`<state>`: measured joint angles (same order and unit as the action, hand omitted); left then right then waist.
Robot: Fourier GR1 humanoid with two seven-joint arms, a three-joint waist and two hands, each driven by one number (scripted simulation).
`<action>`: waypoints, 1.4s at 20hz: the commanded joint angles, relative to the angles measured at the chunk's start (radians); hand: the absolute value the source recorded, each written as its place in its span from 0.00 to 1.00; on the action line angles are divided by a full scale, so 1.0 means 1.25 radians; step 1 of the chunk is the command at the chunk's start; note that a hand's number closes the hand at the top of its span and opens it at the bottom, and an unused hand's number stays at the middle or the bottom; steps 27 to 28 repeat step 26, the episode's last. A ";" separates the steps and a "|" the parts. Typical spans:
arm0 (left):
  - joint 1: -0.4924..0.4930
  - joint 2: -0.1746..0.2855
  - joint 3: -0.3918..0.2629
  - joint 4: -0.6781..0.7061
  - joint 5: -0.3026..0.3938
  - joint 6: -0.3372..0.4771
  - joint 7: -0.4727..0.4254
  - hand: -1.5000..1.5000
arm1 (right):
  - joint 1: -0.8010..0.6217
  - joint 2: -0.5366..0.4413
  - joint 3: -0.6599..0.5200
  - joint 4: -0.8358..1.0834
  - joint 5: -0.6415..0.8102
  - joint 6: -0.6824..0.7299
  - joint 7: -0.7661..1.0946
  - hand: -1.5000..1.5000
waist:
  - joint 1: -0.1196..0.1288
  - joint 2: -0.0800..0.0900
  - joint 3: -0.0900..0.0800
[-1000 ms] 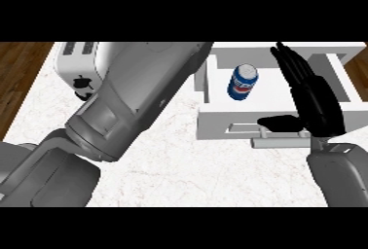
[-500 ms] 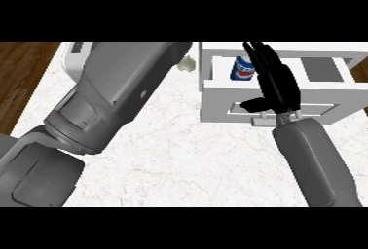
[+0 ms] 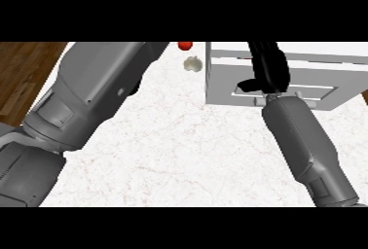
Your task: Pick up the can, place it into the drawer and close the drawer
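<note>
Since there is only the head view, all notes come from it. The right hand [image 3: 267, 68] lies flat against the front of the drawer [image 3: 223, 78], fingers straight and together, thumb hooked out low toward the handle. It holds nothing.

Change: a second ago the drawer stood pulled out with the can upright in it and the hand open beside it. Half a second ago the hand was on the front and the can still showed. Now the drawer reads much shallower and no can is visible.

Judgement: the can is inside and the pushed-in front hides it. The placing step is done and the closing is nearly or fully done. I cannot tell if a gap remains.

The left forearm [image 3: 93, 102] crosses the counter [image 3: 187, 146] from lower left. The left hand does not show, so its state is unknown. A red item [image 3: 185, 45] and a pale item [image 3: 191, 63] sit just left of the drawer, untouched.
</note>
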<state>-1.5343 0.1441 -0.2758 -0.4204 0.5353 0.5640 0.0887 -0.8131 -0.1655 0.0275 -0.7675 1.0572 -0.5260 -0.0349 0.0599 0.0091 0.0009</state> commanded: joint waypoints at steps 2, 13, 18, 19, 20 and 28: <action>0.053 0.031 -0.007 -0.072 -0.007 -0.017 0.027 0.00 | -0.103 -0.013 -0.044 0.155 0.012 -0.071 -0.018 0.00 | 0.018 0.000 0.000; 0.126 0.102 -0.022 -0.182 -0.021 -0.056 0.072 0.00 | -0.277 -0.047 -0.099 0.306 0.004 -0.104 -0.049 0.00 | 0.044 0.012 0.000; 0.174 0.109 -0.030 -0.247 -0.020 -0.055 0.094 0.00 | -0.326 -0.042 -0.129 0.319 -0.029 -0.084 -0.067 0.00 | 0.049 0.006 0.000; 0.180 0.105 -0.032 -0.247 -0.026 -0.032 0.100 0.00 | -0.306 -0.021 -0.139 0.321 -0.045 -0.103 -0.088 0.00 | 0.035 0.006 0.001; 0.196 0.122 -0.023 -0.271 -0.011 -0.061 0.103 0.00 | -0.314 -0.007 -0.152 0.314 -0.063 -0.099 -0.093 0.00 | 0.051 0.004 0.001; 0.259 0.145 -0.037 -0.350 -0.025 -0.046 0.109 0.00 | -0.332 -0.005 -0.182 0.329 -0.091 -0.088 -0.153 0.00 | 0.041 0.001 0.000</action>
